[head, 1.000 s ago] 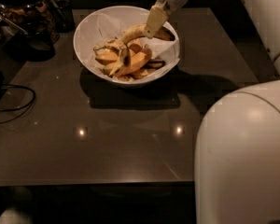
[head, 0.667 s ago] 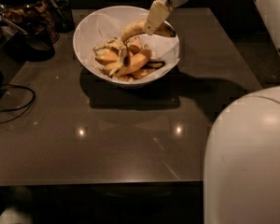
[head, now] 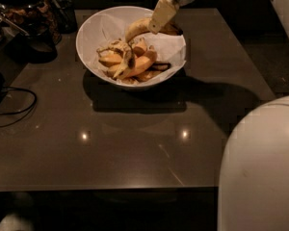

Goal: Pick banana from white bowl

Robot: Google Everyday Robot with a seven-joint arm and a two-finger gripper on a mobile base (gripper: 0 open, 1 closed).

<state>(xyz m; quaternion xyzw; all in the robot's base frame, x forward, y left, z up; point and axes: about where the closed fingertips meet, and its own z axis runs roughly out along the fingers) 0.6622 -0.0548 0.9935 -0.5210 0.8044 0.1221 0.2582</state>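
The white bowl (head: 85, 52), lined with crinkled white paper, stands at the back of the dark table (head: 135, 148). The long pale-yellow banana (head: 136, 28) lies across the bowl's far side, its dark end to the right near the rim. My gripper (head: 161, 17) comes down from the top of the view and is shut on the banana's middle, with one cream finger (head: 163, 12) in front of it. The banana is held just above the pile of deeper orange-yellow bananas (head: 135, 64).
Dark glass jars (head: 24, 8) stand at the back left of the table. A black cable (head: 14, 105) loops at the left edge. My white body (head: 260, 167) fills the lower right corner. The table's front edge runs across the bottom.
The gripper has risen slightly and the pale banana has come up with it, away from the pile. The bowl has not moved.
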